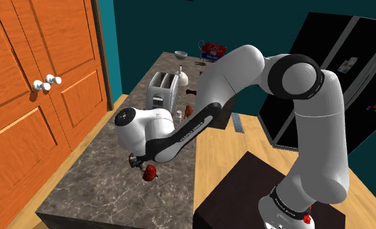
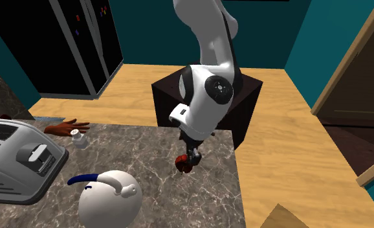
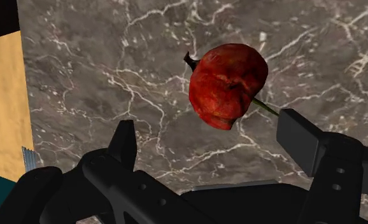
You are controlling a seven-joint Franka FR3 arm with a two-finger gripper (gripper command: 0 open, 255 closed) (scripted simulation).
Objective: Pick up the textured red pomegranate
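Observation:
The red, rough-skinned pomegranate [image 3: 228, 85] lies on the dark marbled counter [image 3: 100, 70], with a short dark stem at one end. My gripper [image 3: 211, 143] hovers just above it, open, and the fruit sits a little beyond the two black fingers, closer to one of them, touching neither. In the shoulder view the pomegranate [image 1: 150, 172] shows directly under the gripper [image 1: 141, 162], near the counter's right edge. The second exterior view has the gripper [image 2: 191, 154] pointing down onto the pomegranate [image 2: 184, 163].
A silver toaster [image 1: 164, 88] [image 2: 17, 159] stands further along the counter, with a small white shaker [image 2: 80, 139] and a white round pot with a blue handle [image 2: 108, 197] nearby. The counter edge [image 1: 196, 162] drops to the wooden floor beside the black stand [image 1: 239, 188].

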